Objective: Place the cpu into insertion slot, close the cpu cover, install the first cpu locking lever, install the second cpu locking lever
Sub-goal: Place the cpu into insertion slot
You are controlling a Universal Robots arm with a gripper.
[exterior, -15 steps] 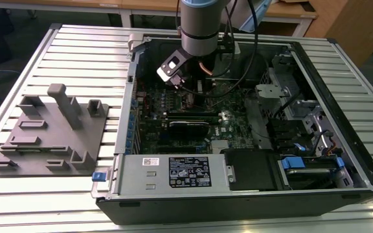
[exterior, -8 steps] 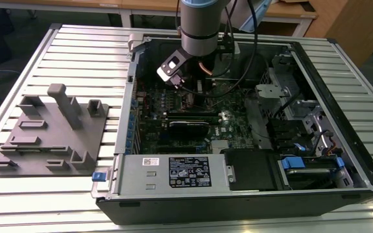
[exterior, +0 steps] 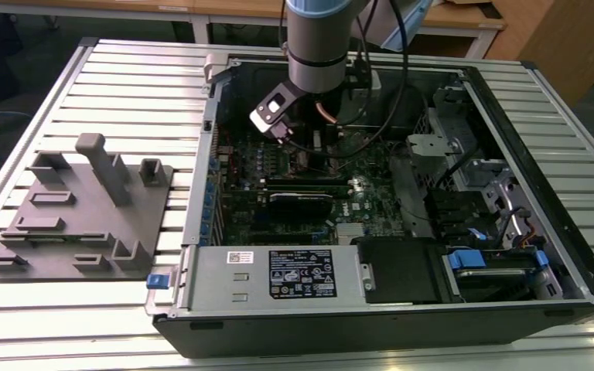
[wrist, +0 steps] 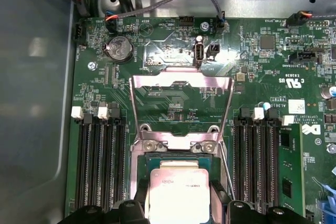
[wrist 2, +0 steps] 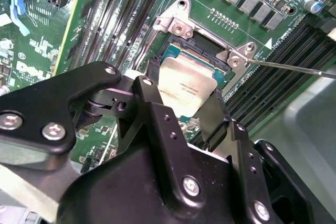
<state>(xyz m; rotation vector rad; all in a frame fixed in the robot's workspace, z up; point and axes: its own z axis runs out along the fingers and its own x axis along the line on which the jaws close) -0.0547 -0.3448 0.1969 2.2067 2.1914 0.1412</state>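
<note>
We are seeing the pincer (wrist 2: 178, 98) pinching the chip (wrist 2: 184, 80) over the socket (wrist 2: 178, 53), fingers (wrist 2: 212, 116) hiding its edge; cover (wrist: 157, 80) open beyond; case (exterior: 380, 325) lying on slatted table (exterior: 121, 77).

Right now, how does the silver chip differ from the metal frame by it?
The chip is a solid square plate; the frame is open in the middle, board showing through. The chip lies flat over the socket; the frame stands swung open. Both are silvery metal.

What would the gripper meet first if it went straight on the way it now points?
Most likely the insertion slot: the gripper holds the cpu right over it, with the cpu cover swung open, out of that line. The gap left is hard to judge.
</note>
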